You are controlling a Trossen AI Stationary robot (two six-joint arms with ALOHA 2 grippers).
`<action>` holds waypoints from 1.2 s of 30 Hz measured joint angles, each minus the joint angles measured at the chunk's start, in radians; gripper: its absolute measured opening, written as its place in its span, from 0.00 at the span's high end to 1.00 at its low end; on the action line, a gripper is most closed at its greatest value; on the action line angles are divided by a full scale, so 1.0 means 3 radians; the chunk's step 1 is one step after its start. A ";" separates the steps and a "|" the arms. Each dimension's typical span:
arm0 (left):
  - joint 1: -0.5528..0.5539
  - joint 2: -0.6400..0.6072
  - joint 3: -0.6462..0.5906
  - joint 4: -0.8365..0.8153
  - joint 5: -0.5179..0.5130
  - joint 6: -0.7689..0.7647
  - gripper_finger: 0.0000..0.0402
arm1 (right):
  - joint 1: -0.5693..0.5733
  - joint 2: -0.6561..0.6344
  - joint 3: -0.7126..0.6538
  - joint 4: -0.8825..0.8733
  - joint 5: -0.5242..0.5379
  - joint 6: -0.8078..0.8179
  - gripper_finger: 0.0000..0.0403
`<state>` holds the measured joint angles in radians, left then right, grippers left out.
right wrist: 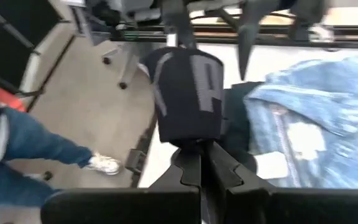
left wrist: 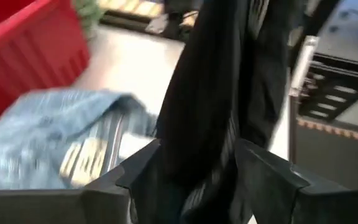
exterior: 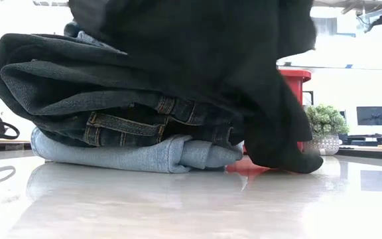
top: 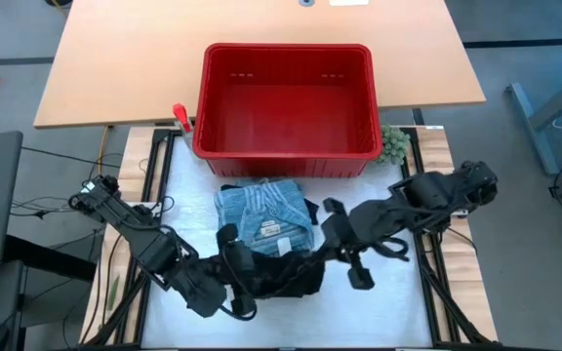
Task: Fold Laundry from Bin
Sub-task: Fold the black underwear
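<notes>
A black garment [top: 283,275] hangs between my two grippers over the table's near middle. In the low view it [exterior: 244,73] hangs in front of the stack and its lower end [exterior: 290,163] touches the table. My left gripper [top: 230,244] is partly open around it and my right gripper [top: 328,242] is shut on it. A folded stack lies in front of the red bin [top: 286,97]: a denim-blue garment [top: 261,216] on top and a light blue one [exterior: 144,154] below. The bin's inside shows bare. My left gripper has a thick bunch of the black garment [left wrist: 204,124] between its two fingers [left wrist: 143,168]. The cloth runs on beyond the fingers as a long band, off the table. Which edge or how many layers, I cannot tell. My right gripper pinches the black garment at an edge [right wrist: 188,138] between its two closed fingers [right wrist: 185,163]. The cloth with pale lettering [right wrist: 197,81] spreads out beyond the fingertips, lifted above the table.
A small green fuzzy plant [top: 393,144] stands at the bin's right near corner. A red clamp [top: 180,117] sits at the bin's left. A wooden table [top: 115,58] lies behind the bin. A person's leg and white shoe [right wrist: 104,165] show on the floor beside the table.
</notes>
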<state>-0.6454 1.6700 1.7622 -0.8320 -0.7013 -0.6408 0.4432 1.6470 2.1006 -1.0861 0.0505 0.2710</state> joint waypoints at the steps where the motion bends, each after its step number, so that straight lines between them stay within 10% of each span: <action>1: -0.0032 -0.0005 -0.0093 0.0008 -0.0059 -0.0144 0.53 | 0.0007 -0.0033 0.0000 -0.0043 0.0061 -0.0001 0.95; 6: -0.0297 0.0006 -0.0717 0.0452 -0.0470 -0.0579 0.52 | 0.0031 -0.0163 0.0000 -0.0083 0.0281 0.0050 0.95; 16: -0.0271 -0.0001 -0.2062 0.3125 -0.0159 -0.0687 0.52 | -0.0019 -0.0193 -0.0001 -0.0105 0.0373 0.0058 0.95; 26: -0.0230 0.0001 -0.2607 0.3387 0.0024 -0.1981 0.52 | -0.0046 -0.0194 0.0000 -0.0122 0.0366 0.0062 0.95; 36: -0.0105 0.0391 -0.2229 0.3757 0.0415 -0.1059 0.52 | -0.0046 -0.0193 0.0000 -0.0125 0.0364 0.0060 0.95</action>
<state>-0.6770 1.7874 1.0935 0.2950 -0.5769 -0.9586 0.4294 1.5890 2.1006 -1.1236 0.1596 0.2890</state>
